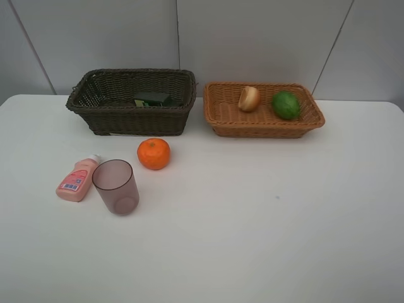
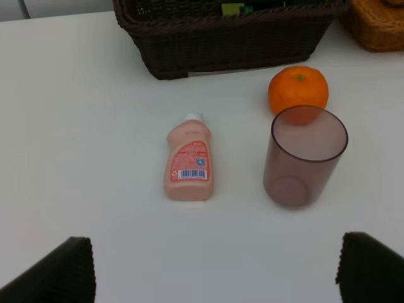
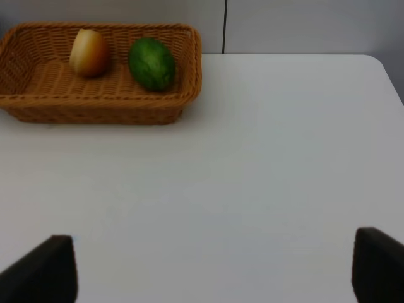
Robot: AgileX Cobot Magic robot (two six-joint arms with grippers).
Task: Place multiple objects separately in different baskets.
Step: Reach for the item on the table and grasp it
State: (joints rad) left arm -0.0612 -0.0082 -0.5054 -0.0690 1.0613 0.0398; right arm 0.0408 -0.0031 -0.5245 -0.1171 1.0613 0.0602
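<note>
The left hand (image 2: 214,273) hangs above the worktop (image 1: 265,214), fingers spread wide and holding nothing. It faces the pink bottle (image 2: 188,161), which lies flat, and the upright cup (image 2: 305,156), with the mandarin (image 2: 298,88) just behind the cup. The right hand (image 3: 214,268) is likewise wide open and empty, aimed at the tan basket (image 3: 95,108), which holds the peach (image 3: 89,53) and lime (image 3: 151,63). The green bottle (image 1: 154,99) lies in the dark basket (image 1: 136,121).

A pink bottle (image 2: 189,165) lying flat on white table (image 2: 76,126), cup (image 2: 306,158) upright beside it, orange (image 2: 298,88) just behind cup, dark basket (image 2: 227,38) farther back, left gripper (image 2: 214,273) spread wide.
</note>
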